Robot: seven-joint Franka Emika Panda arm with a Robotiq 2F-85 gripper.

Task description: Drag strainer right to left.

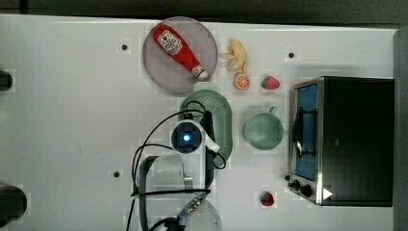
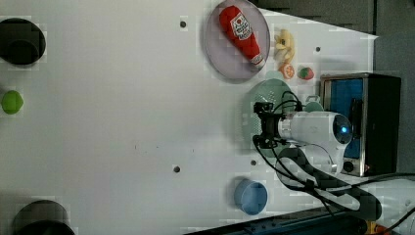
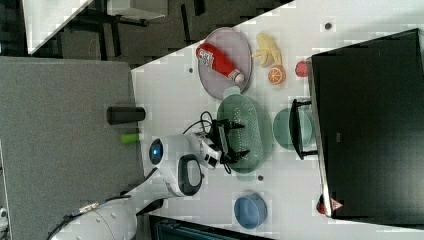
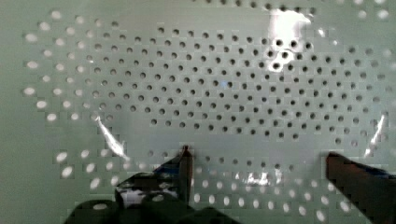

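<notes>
I see the pale mint-green oval perforated plastic strainer (image 1: 222, 120) on the white table (image 1: 72, 120), between the grey round plate (image 1: 159, 67) carrying a red ketchup bottle (image 1: 176, 47) and the small blue round bowl (image 3: 250, 210). The green handled cup (image 1: 262, 131) sits just beside it. My black gripper (image 3: 239, 139) hangs inside its bowl, fingers (image 4: 186, 170) spread wide, holding nothing.

1. The strainer (image 1: 222, 122) is coloured pale mint green and dotted with fine holes.
2. The cup (image 1: 262, 131) is seen in a matching green.
3. The ketchup bottle (image 1: 176, 45) is coloured red, on a grey plate (image 1: 159, 70).
4. The bowl (image 2: 250, 197) is coloured blue.
5. The counter (image 1: 72, 120) is white.
</notes>
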